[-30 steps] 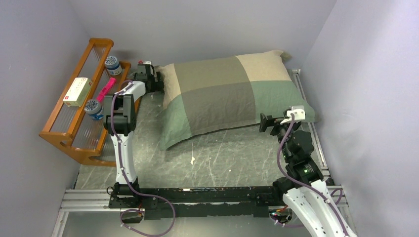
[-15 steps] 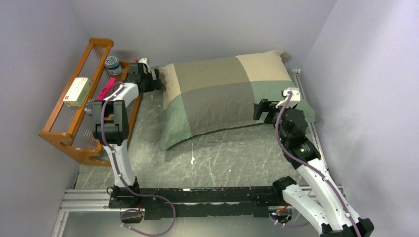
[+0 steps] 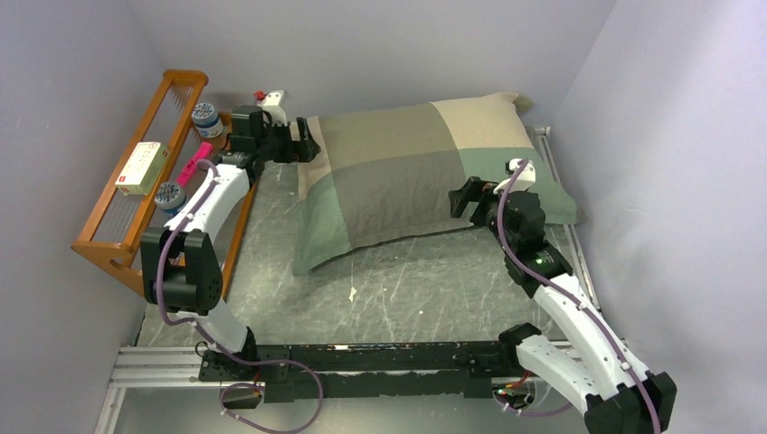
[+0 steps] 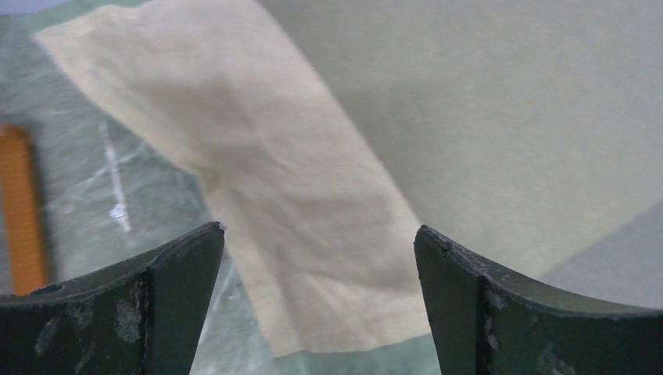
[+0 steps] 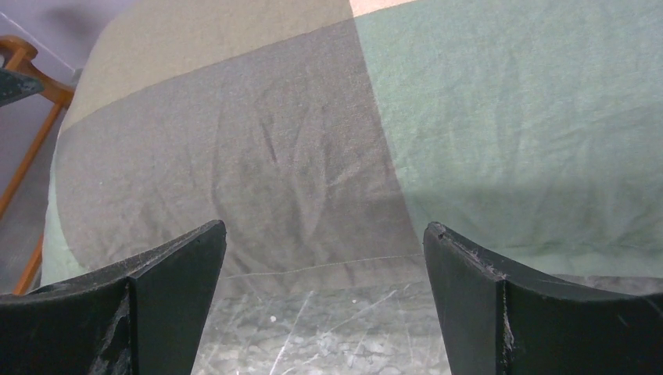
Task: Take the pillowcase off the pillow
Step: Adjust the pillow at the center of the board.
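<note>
The pillowcase [image 3: 416,172], a patchwork of green, olive-grey and beige, lies across the back of the table with its patchwork face up. It wholly covers the pillow, so the white pillow is hidden. My left gripper [image 3: 307,145] is open at the case's back left beige end, which fills the left wrist view [image 4: 297,195] between the fingers. My right gripper [image 3: 463,199] is open and empty just above the case's near edge. That edge, with its seam, shows in the right wrist view [image 5: 313,180] over the marbled table [image 5: 336,328].
An orange wooden rack [image 3: 136,194] stands along the left wall, holding two jars, a box and a pink item. Grey walls close in on the back and both sides. A metal rail [image 3: 561,172] runs along the right of the table.
My left arm swung out left and its gripper rose and moved right onto the case's left end. My right gripper moved left and back, over the case's near edge.
</note>
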Controlling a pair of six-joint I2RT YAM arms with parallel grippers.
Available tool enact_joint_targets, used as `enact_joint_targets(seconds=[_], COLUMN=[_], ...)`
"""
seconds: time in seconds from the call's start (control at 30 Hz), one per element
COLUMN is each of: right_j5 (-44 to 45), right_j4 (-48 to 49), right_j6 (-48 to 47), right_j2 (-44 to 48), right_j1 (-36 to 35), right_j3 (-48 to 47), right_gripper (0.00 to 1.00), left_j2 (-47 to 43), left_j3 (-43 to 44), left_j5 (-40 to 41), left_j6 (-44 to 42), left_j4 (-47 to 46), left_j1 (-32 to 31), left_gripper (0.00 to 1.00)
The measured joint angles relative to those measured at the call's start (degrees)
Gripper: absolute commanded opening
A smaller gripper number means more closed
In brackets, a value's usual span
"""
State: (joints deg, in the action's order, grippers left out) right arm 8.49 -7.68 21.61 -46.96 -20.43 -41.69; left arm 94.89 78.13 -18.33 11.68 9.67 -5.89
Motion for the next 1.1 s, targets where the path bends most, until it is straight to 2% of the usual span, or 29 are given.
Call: enact_joint_targets(seconds=[0.3,0.43,0.8,1.1], right_j5=[0.33,3.37,6.56,5.77], right_j4=[5.75,7.89,13.68,21.38], right_j6=[3.48,4.96,9.68,13.27], right_j2=[-3.43,-2.56,-7.34,-14.95], right_j1=[-0.04,-0.04,-0.04,-0.04], right_j3=[3.02,6.12,9.92,11.78], right_gripper=[1.0,1.0,1.0,1.0], left_j2=[0.02,1.86,3.54,-2.32], left_j3=[-0.11,-0.11,-5.05,-12.94], left_j5=[-5.27,-5.31,-4.85,-6.4], left_j6=[1.4,2.73,2.8,2.58], left_j4=[0.96,0.48,-4.2,-7.58], left_j1=[-9.79,-10.93,-12.94,-13.81], left_gripper=[0.97,0.97,0.8,0.59])
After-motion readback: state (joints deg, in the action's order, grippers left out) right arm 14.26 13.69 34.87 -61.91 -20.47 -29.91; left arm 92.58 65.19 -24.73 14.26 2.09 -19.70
